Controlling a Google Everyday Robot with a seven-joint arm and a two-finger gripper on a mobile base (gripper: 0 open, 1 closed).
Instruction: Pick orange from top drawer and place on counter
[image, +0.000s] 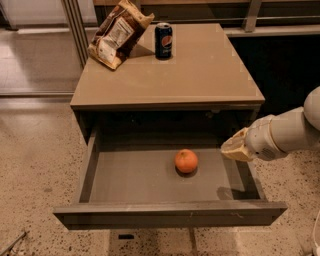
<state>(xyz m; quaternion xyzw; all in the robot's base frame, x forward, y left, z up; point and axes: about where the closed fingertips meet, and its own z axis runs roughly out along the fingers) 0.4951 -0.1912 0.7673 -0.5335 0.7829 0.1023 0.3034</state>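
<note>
Above the top drawer (135, 177), at right, hovers the gripper (233, 149).

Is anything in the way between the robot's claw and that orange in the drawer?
Nothing visible. The claw hovers at the right side of the open drawer, and the orange lies alone to its left. Only bare drawer floor lies between them.

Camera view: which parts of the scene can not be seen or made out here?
1. The arm behind the gripper, which hangs over the right side of the top drawer: cut off by the right edge.
2. The drawer's rear: in shadow under the counter.
3. What lies under the drawer: hidden by its front panel.
4. Underside of the orange: hidden by the fruit itself.
5. Print on the bag: too small to read.
</note>
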